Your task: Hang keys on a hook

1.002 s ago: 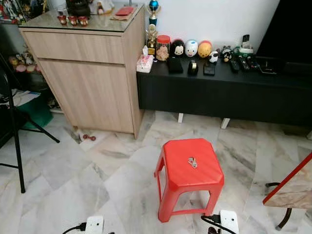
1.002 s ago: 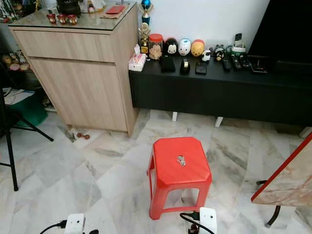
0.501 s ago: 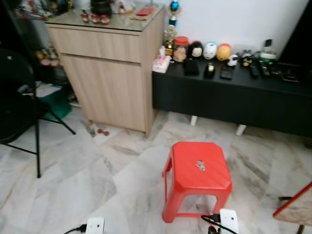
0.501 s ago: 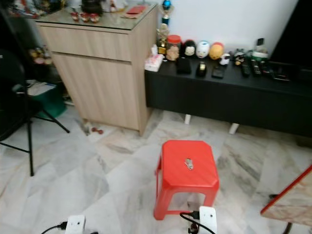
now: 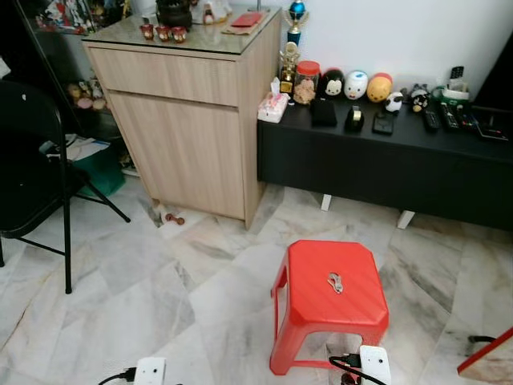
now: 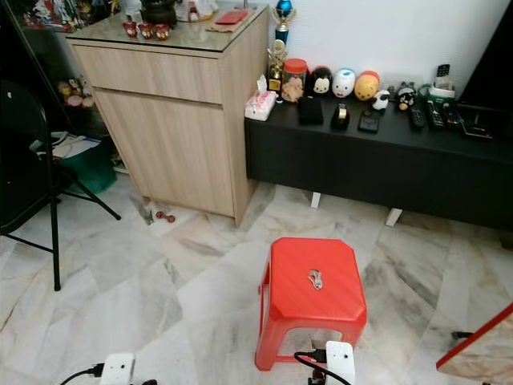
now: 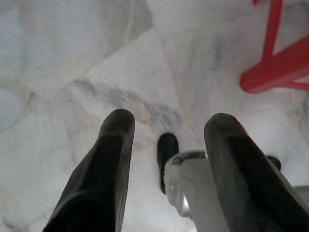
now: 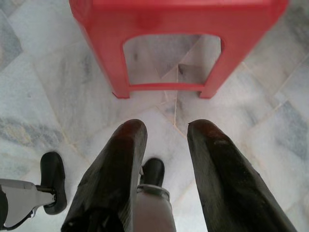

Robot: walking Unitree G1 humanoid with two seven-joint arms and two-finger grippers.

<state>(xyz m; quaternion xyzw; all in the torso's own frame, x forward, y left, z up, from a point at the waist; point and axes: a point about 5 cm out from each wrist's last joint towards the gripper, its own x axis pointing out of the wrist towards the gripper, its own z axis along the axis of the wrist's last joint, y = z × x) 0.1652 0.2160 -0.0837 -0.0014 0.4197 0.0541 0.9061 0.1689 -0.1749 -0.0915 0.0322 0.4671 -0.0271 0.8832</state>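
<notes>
Camera's swung left, keys [image 5: 335, 281] on the red stool [image 5: 304, 309] lower right; both grippers [image 7: 164, 140] [image 8: 166, 140] hang spread, empty — square up before reaching.

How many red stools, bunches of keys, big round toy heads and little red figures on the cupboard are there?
Red stool: 1
Bunch of keys: 1
Big round toy heads: 3
Little red figures on the cupboard: 3
Total: 8
</notes>
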